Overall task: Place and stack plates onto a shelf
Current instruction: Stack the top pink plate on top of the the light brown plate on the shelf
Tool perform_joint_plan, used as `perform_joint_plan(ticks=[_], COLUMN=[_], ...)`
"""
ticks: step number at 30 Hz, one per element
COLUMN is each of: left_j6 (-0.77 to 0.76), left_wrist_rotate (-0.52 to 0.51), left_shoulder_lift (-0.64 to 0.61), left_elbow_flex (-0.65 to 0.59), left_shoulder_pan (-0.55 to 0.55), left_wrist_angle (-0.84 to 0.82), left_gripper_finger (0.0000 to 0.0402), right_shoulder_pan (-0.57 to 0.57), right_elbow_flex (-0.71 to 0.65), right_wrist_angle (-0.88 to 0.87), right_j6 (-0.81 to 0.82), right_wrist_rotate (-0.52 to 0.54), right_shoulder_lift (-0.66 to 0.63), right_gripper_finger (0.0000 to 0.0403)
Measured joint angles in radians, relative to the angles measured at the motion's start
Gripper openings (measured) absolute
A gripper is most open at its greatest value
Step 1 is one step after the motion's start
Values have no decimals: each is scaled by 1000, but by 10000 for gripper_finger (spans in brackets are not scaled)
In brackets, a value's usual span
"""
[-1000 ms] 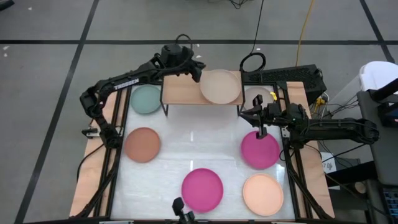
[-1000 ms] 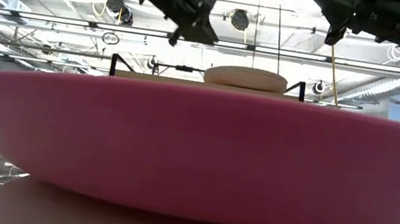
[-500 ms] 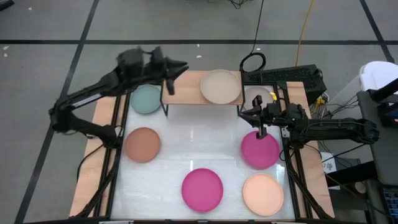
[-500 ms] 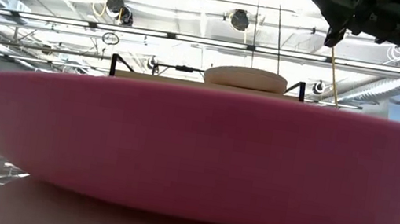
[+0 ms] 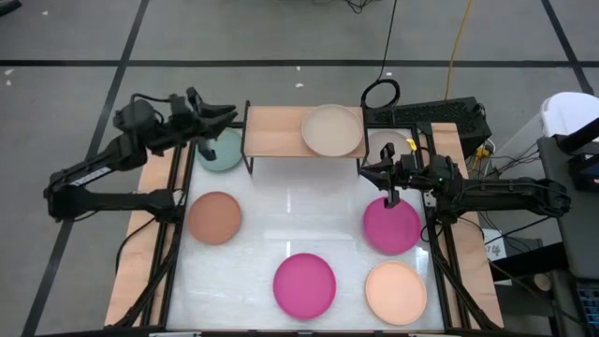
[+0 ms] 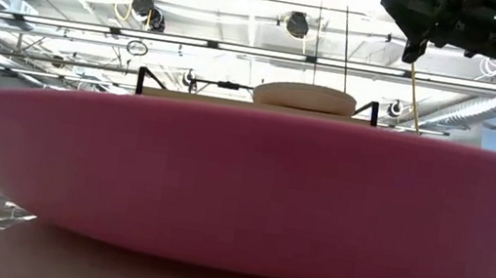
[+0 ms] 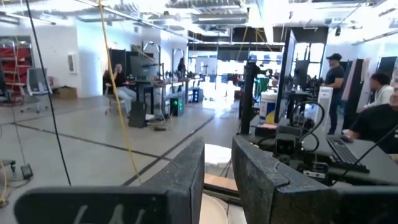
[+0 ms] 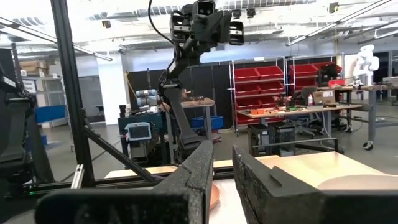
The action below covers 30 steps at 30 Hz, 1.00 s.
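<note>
The shelf (image 5: pixel 281 136) stands at the table's far middle on thin black legs. A beige plate (image 5: pixel 332 129) lies flat on its right half and shows in the low view (image 6: pixel 306 96). On the table lie a teal plate (image 5: pixel 221 152), a terracotta plate (image 5: pixel 214 217), two magenta plates (image 5: pixel 391 227) (image 5: pixel 304 285) and a peach plate (image 5: pixel 396 292). My left gripper (image 5: pixel 223 117) hovers over the teal plate's far edge, left of the shelf, empty, with a narrow gap between its fingers (image 7: pixel 217 163). My right gripper (image 5: pixel 376 174) waits above the right magenta plate's far edge, empty, with a narrow gap (image 8: pixel 222 158).
The near magenta plate (image 6: pixel 241 187) fills the low view and hides most of the table there. A white object (image 5: pixel 388 142) sits right of the shelf. Black frame rails (image 5: pixel 178 187) run along both table sides. The shelf's left half is bare wood.
My left gripper has drawn back from beside the beige plate on the shelf toward the table's left edge, leaving the low view; it is now left of the shelf over the teal plate. The beige plate has stayed on the shelf.
</note>
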Motion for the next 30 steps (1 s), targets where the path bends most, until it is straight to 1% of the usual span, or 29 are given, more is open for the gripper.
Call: perform_joint_plan(ticks=[6,15,21,26,30], left_j6=[13,15,15,-28,1], left_wrist_rotate=[1,1,1,2,2], left_shoulder_lift=[-12,12,12,12,20], left_elbow_flex=[0,0,-1,-1,-1], left_shoulder_pan=[0,0,0,0,0], left_wrist_angle=[7,5,4,8,110], left_gripper_finger=[88,88,88,88,88], right_shoulder_pan=[0,0,0,0,0], right_elbow_flex=[0,0,7,43,63], right_wrist_angle=[-1,-4,-113,-187,-228], right_j6=[0,15,30,25,25], right_wrist_rotate=[0,0,-1,-1,-1], right_shoulder_lift=[0,0,0,0,0], right_gripper_finger=[47,47,47,47,47])
